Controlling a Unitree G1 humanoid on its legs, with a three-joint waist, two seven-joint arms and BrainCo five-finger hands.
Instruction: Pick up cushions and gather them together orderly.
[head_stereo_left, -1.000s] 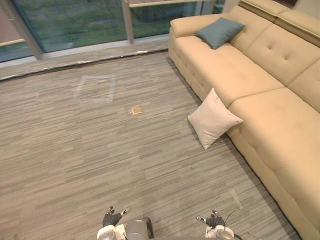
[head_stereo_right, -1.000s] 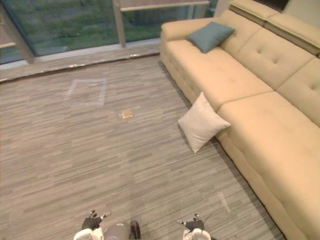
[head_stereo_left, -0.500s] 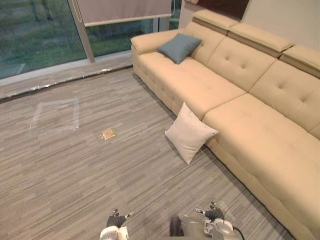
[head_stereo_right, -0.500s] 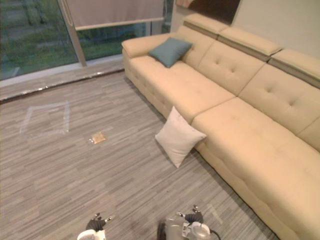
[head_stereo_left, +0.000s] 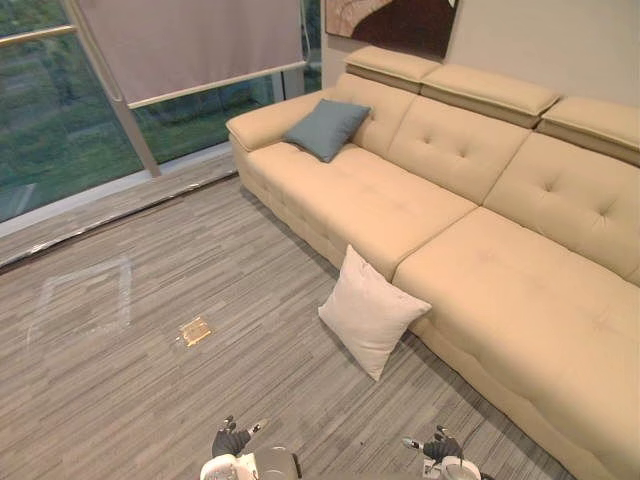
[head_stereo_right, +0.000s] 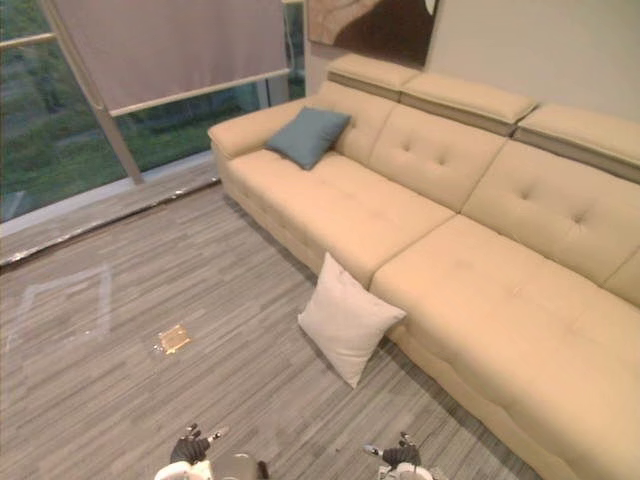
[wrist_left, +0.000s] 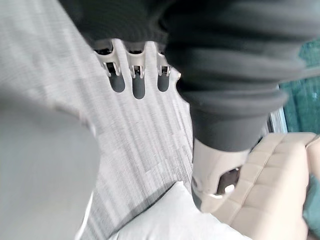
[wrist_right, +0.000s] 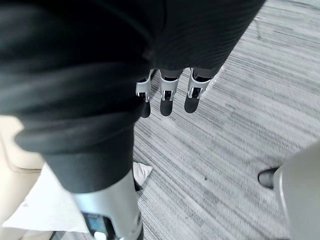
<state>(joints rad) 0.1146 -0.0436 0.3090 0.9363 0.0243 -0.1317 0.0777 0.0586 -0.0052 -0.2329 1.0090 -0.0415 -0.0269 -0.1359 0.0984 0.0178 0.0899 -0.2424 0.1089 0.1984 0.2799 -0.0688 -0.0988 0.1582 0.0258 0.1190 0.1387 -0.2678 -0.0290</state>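
On the floor (head_stereo_left: 150, 400), propped against the front of the sofa (head_stereo_left: 520, 290) just where its two seat sections meet: the white cushion (head_stereo_left: 372, 311). Stands on one corner like a diamond, broad face turned out to the room, back resting on the sofa's base. Up on the sofa's far seat, beside the armrest and leaning on the backrest: the blue-grey cushion (head_stereo_left: 324, 128), well apart from the white one.

Well short of the sofa, low over the floor: the left hand (head_stereo_left: 231, 441) and the right hand (head_stereo_left: 441, 447). Both hanging with fingers straight and loose, thumbs apart, holding nothing. Same in each wrist view, with floor past the fingertips and the white cushion beyond.

Gathering apparently not yet begun; looks like the approach step. From the hands, white cushion ahead toward the sofa and a little over to the right-hand side, so nearer the right hand than the left, though probably out of reach of either. No real long axis to a square cushion; top corner and both side corners free, bottom corner on the floor.

Likely calls for closing in on the sofa first, then taking the cushion by its side corners or top corner and carrying it along the sofa to the blue-grey one. Risk: a one-sided nudge tipping it flat onto the floor.
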